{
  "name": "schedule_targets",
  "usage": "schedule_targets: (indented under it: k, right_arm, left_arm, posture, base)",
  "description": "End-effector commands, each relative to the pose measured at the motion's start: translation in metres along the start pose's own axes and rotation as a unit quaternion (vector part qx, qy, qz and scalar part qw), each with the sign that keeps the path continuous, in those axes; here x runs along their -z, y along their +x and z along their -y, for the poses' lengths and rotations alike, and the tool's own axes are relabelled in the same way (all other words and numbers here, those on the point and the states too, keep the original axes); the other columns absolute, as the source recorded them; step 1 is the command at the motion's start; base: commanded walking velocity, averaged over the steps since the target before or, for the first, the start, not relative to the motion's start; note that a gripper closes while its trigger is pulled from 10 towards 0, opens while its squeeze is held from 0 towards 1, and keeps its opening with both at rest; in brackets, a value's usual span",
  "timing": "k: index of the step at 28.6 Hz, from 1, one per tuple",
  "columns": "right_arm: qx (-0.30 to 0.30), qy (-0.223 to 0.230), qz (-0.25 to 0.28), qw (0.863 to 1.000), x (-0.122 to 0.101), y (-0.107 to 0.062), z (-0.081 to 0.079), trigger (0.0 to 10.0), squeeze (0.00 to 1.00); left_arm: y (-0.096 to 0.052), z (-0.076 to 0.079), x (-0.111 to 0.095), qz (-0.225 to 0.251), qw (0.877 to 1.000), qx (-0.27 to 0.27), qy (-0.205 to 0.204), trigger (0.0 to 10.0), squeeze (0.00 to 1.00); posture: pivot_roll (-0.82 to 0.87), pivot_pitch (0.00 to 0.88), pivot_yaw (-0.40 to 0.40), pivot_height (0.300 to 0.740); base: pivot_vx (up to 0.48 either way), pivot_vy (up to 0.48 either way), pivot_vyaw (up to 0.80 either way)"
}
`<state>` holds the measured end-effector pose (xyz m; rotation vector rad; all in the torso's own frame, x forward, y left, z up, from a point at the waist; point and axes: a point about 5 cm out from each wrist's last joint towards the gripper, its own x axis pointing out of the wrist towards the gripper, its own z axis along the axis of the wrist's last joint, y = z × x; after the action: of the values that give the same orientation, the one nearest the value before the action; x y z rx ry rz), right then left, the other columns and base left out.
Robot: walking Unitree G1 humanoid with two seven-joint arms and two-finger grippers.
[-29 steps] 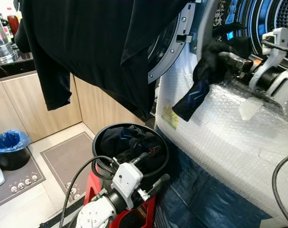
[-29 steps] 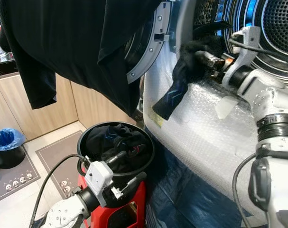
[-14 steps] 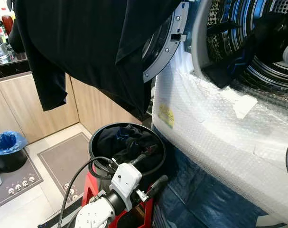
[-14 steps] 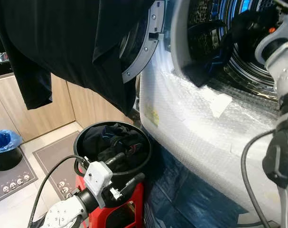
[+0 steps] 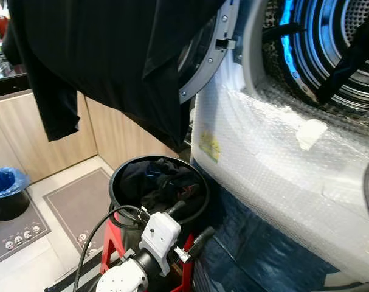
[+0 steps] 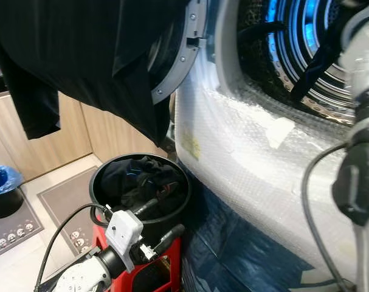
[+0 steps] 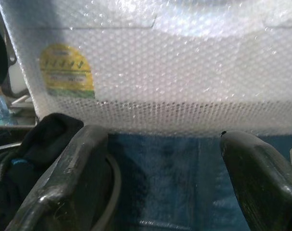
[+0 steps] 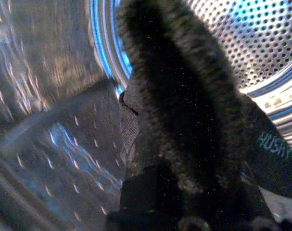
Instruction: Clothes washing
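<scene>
Right claw (image 8: 184, 211): inside the washer drum (image 5: 348, 36), pinching a dark garment (image 8: 184, 120) that hangs down inside it.
Left claw (image 7: 165, 183): fingers spread wide, low beside the black laundry bucket (image 5: 120, 176) of dark clothes.
Washer front (image 5: 263, 158): bubble-wrapped, just beside the bucket.
Door (image 5: 202, 67): open, draped with a black shirt (image 5: 111, 55).

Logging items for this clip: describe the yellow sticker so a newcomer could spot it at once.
Start at the washer, wrapped in bubble wrap, right of the black bucket of dark clothes. The yellow sticker sits under the wrap on the front's left edge, below the open door. It is the sole yellow patch on that white front.
</scene>
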<state>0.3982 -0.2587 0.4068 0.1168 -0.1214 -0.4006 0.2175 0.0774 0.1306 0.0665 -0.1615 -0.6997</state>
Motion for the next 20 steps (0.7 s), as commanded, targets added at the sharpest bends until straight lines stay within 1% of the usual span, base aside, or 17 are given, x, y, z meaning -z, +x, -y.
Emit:
schedule_targets:
  k: [1,2,3,5,9,10,12,13,15,16,17,18,19,20]
  right_arm:
    - [-0.003,-0.040,-0.038,0.998,0.017,0.000,-0.008,10.0,0.00]
    - [-0.003,-0.040,-0.038,0.998,0.017,0.000,-0.008,10.0,0.00]
    - [-0.016,-0.045,-0.060,0.997,0.024,-0.001,-0.013,10.0,0.00]
    - [-0.022,-0.043,-0.070,0.996,0.028,-0.001,-0.016,10.0,0.00]
    - [-0.028,-0.037,-0.094,0.994,0.033,-0.002,-0.018,10.0,0.00]
    - [-0.032,-0.028,-0.102,0.994,0.035,-0.002,-0.018,10.0,0.00]
    - [-0.026,-0.017,-0.118,0.993,0.038,-0.002,-0.013,10.0,0.00]
    - [-0.015,-0.013,-0.125,0.992,0.041,-0.001,-0.008,10.0,0.00]
    - [0.013,-0.008,-0.136,0.991,0.047,0.000,0.005,10.0,0.00]
    - [0.046,-0.010,-0.135,0.990,0.050,0.002,0.017,10.0,0.00]
    - [0.056,-0.012,-0.133,0.989,0.051,0.002,0.021,10.0,0.00]
    - [0.056,-0.012,-0.133,0.989,0.051,0.002,0.021,10.0,0.00]
    - [0.086,-0.013,-0.133,0.987,0.052,0.002,0.032,10.0,0.00]
    - [0.097,-0.014,-0.131,0.987,0.053,0.003,0.036,10.0,0.00]
  left_arm:
    - [-0.002,0.004,-0.001,-0.003,1.000,-0.007,-0.001,10.0,0.00]
    - [-0.002,0.004,-0.001,-0.003,1.000,-0.007,-0.001,10.0,0.00]
    - [-0.002,0.004,-0.001,-0.003,1.000,-0.010,-0.004,10.0,0.00]
    - [-0.003,0.005,-0.001,-0.004,1.000,-0.011,-0.005,10.0,0.00]
    - [-0.003,0.007,-0.001,-0.005,1.000,-0.012,-0.005,10.0,0.00]
    - [-0.003,0.008,-0.001,-0.005,1.000,-0.012,-0.006,10.0,0.00]
    - [-0.003,0.009,-0.001,-0.005,1.000,-0.012,-0.007,10.0,0.00]
    - [-0.003,0.009,-0.001,-0.005,1.000,-0.012,-0.008,10.0,0.00]
    - [-0.004,0.010,-0.002,-0.006,1.000,-0.011,-0.009,10.0,0.00]
    - [-0.005,0.010,-0.002,-0.008,1.000,-0.010,-0.009,10.0,0.00]
    - [-0.006,0.010,-0.002,-0.008,1.000,-0.010,-0.009,10.0,0.00]
    - [-0.006,0.010,-0.002,-0.008,1.000,-0.010,-0.009,10.0,0.00]
    - [-0.008,0.011,-0.001,-0.013,1.000,-0.009,-0.009,10.0,0.00]
    - [-0.009,0.011,0.000,-0.015,1.000,-0.010,-0.010,10.0,0.00]
  posture:
    - [0.09,0.000,-0.163,0.740]
    - [0.09,0.000,-0.163,0.740]
    - [0.09,0.000,-0.166,0.740]
    - [0.09,0.000,-0.171,0.740]
    - [0.09,0.000,-0.172,0.740]
    - [0.09,0.000,-0.171,0.740]
    - [0.08,0.000,-0.171,0.740]
    - [0.08,0.000,-0.171,0.740]
    - [0.08,0.005,-0.168,0.740]
    - [0.07,0.014,-0.167,0.740]
    - [0.07,0.014,-0.167,0.740]
    - [0.07,0.014,-0.167,0.740]
    - [0.07,0.032,-0.166,0.740]
    - [0.07,0.035,-0.166,0.740]
  base:
    - [0.000,0.000,0.00]
    - [0.000,0.000,0.00]
    - [0.000,0.000,0.00]
    - [0.000,0.000,0.00]
    - [0.000,0.000,0.00]
    - [0.000,0.000,0.00]
    - [0.000,0.000,0.00]
    - [0.000,0.000,0.00]
    - [0.000,0.000,0.00]
    - [0.000,0.000,0.00]
    - [0.000,0.000,0.00]
    - [0.000,0.000,0.00]
    - [0.000,0.000,0.00]
    - [0.000,0.000,0.00]
